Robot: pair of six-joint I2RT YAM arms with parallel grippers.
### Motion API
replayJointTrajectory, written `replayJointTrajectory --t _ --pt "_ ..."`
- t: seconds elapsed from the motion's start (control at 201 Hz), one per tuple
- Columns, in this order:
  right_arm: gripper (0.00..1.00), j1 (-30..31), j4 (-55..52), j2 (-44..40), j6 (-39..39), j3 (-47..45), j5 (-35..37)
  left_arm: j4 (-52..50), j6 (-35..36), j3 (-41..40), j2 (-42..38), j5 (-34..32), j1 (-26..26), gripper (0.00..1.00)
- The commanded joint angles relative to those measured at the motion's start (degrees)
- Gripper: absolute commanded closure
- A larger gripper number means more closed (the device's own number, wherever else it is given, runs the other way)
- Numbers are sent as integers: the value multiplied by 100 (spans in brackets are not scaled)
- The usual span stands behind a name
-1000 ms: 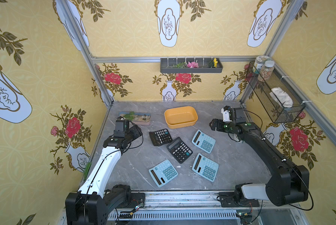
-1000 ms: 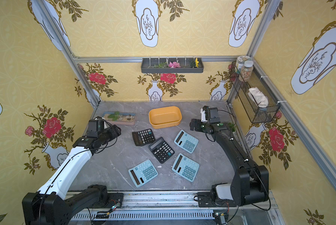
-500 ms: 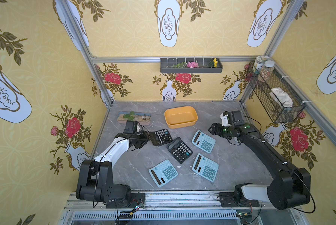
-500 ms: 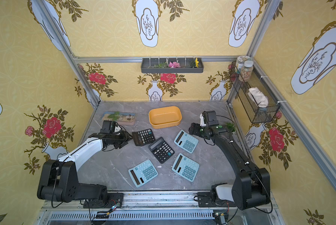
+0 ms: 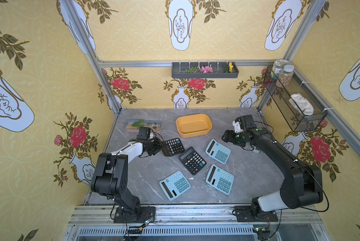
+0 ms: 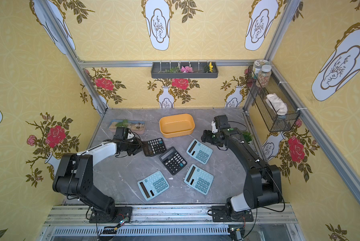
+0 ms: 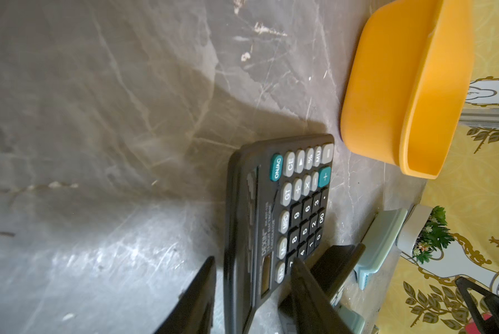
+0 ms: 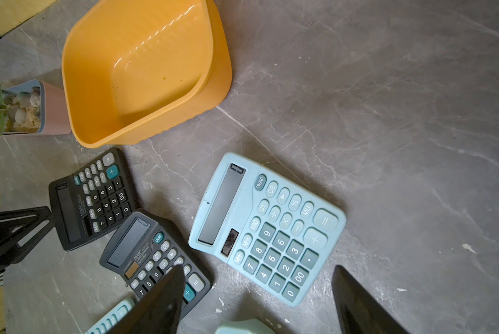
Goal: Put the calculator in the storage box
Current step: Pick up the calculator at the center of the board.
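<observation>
The orange-yellow storage box [image 5: 195,132] [image 6: 177,133] [image 8: 216,81] stands empty at the back middle of the table. In front of it lie two black calculators and three light-blue ones. My left gripper [image 5: 160,146] [image 6: 142,146] [image 7: 254,260] straddles the display end of the far black calculator [image 5: 174,146] [image 6: 155,146] [image 7: 288,199] [image 8: 92,196], which lies on the table. One finger rests over its keys. A thin gap shows at the other finger. My right gripper [image 5: 226,136] [image 6: 205,137] [image 8: 260,303] hangs open above a light-blue calculator [image 5: 217,151] [image 8: 268,228], holding nothing.
The second black calculator [image 5: 192,160] and two more blue ones [image 5: 219,181] [image 5: 175,185] lie nearer the front. A pebble planter tray [image 5: 143,125] sits at the back left. A small potted plant [image 6: 247,136] stands behind the right arm. A wire basket [image 5: 296,104] hangs on the right wall.
My left arm swung in from the left and came down to the black calculator, its jaws narrowing round it. My right gripper drifted slightly toward the front and narrowed a little.
</observation>
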Motion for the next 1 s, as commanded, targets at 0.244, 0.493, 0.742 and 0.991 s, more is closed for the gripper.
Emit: replayJointTrajectory --t 0.244,0.493,0.742,0.991 --pt "27 -219 26 264 -189 135 -331 -63 112 162 308 202 5 72" --pt "29 -323 98 222 -210 -25 -454 -59 114 62 442 206 -5 74" --pt "36 -542 118 88 -225 -138 -604 -45 78 51 378 220 -5 85" --pt "40 -654 92 86 -242 -93 -735 -617 249 214 -52 197 -5 100"
